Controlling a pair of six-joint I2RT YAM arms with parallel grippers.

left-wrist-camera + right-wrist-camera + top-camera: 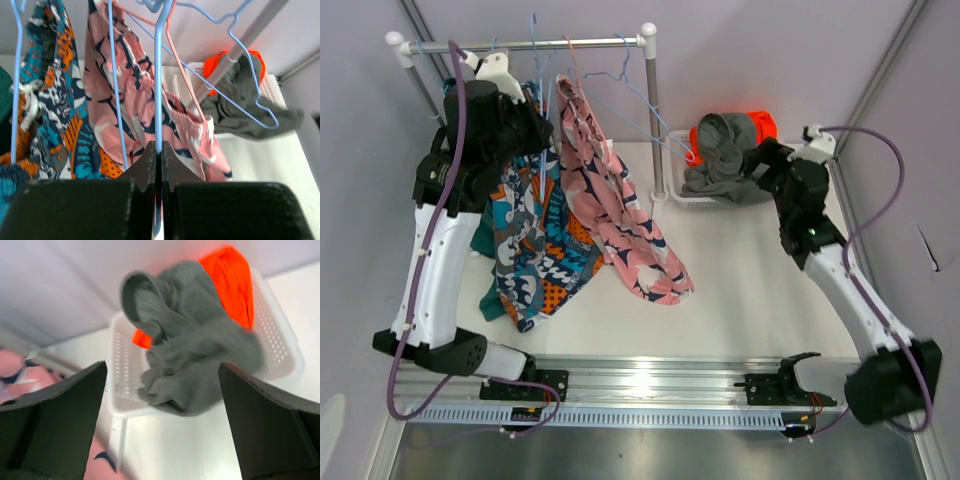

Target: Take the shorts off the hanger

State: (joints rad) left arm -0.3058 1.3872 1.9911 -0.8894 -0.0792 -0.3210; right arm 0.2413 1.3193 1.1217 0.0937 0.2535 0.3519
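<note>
Pink printed shorts [620, 220] and blue-orange-white printed shorts [535, 260] hang from pink and blue hangers on the rack rail [570, 43]. A teal piece [488, 300] shows behind the printed pair. My left gripper [545, 130] is up by the hangers. In the left wrist view it [158, 146] is shut on a blue hanger wire [158, 90], with the pink shorts [135, 100] just behind. Grey shorts [725, 160] lie over orange shorts [760, 125] in a white basket [695, 200]. My right gripper [162, 367] is open and empty just above the grey shorts [190, 350].
The rack's right post [655, 120] stands between the hanging shorts and the basket. An empty blue hanger [250, 90] hangs towards the post. The basket rim [280, 340] sits against the back wall. Purple cables loop from both arms.
</note>
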